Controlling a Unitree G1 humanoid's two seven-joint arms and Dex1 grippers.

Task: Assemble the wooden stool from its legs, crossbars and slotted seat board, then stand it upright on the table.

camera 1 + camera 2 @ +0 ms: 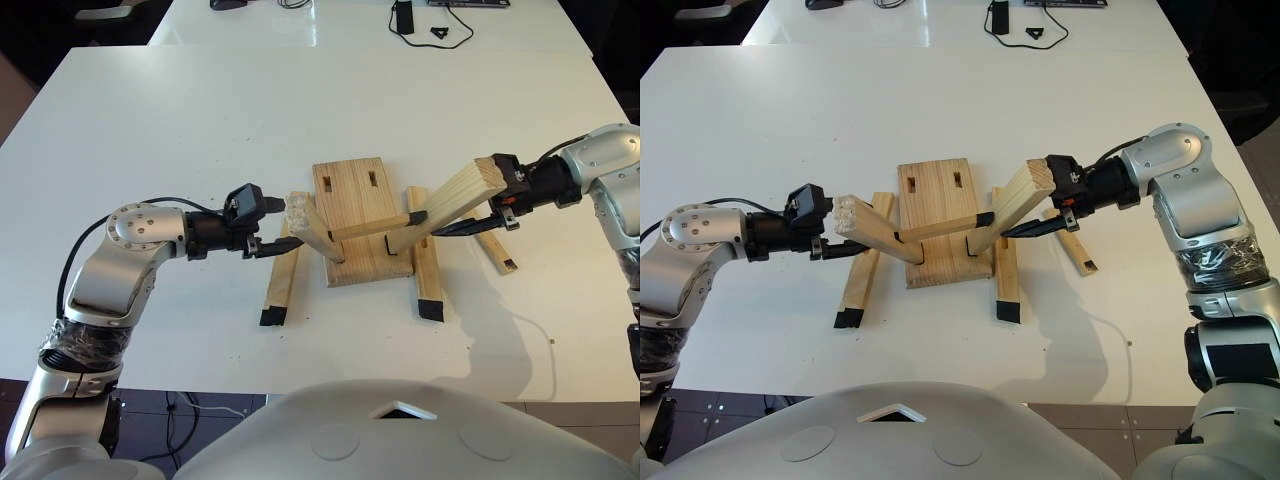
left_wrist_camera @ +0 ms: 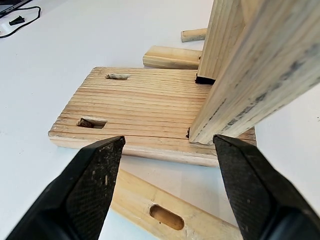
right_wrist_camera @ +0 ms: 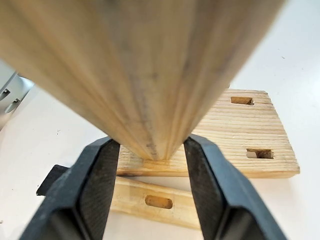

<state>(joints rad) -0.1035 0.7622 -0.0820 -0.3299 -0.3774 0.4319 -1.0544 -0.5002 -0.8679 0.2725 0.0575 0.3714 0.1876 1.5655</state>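
Table point(image 1: 150, 120): seat board point(image 1: 350, 185) lies flat at centre. 2 near slots filled, 2 far slots open. L-side leg point(image 1: 320, 232) + R-side leg point(image 1: 450, 205) sit tilted in it, crossbar point(image 1: 370, 227) between them. Spare legs point(image 1: 282, 280) lie flat either side, loose crossbar point(image 1: 497, 250) to the R. Approx half done, stool not stood up yet. R gripper point(image 3: 152, 155) looks clamped on R-side leg. L gripper point(image 2: 167, 145) is spread wide and empty, just beside L-side leg. No legible text.
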